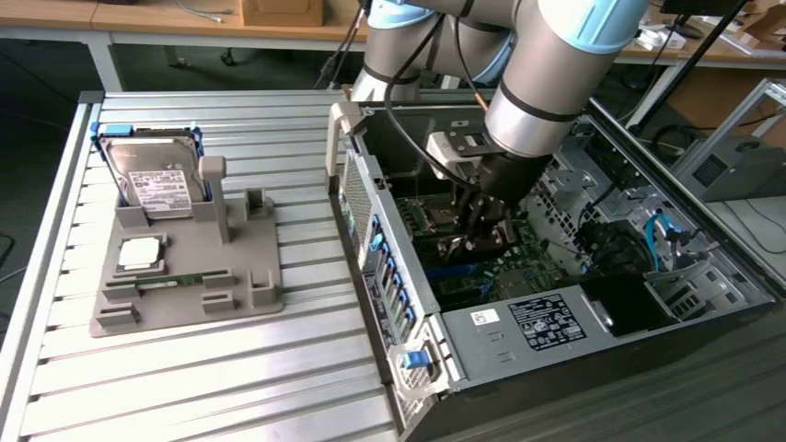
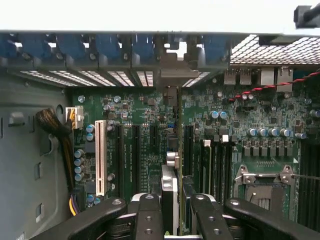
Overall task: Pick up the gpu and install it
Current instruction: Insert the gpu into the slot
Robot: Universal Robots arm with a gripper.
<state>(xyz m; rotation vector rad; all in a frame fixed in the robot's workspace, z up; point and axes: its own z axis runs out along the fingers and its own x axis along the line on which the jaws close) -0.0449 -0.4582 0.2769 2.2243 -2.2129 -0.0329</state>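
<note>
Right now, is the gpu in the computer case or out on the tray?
In the case: the gripper holds the gpu on edge over the motherboard slots.

gpu [image 2: 170, 200] is standing on edge, seen edge-on as a thin card with a silvery side, held upright over the motherboard [image 2: 150, 150] slots. Its silver bracket end [image 2: 172, 75] points at the rear slot covers. Looks lined up with a slot, seating unclear.

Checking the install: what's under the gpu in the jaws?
Under the gpu, held edge-on by the gripper, lie the green motherboard and its black expansion slots. The card's lower edge and its own slot are covered.
</note>
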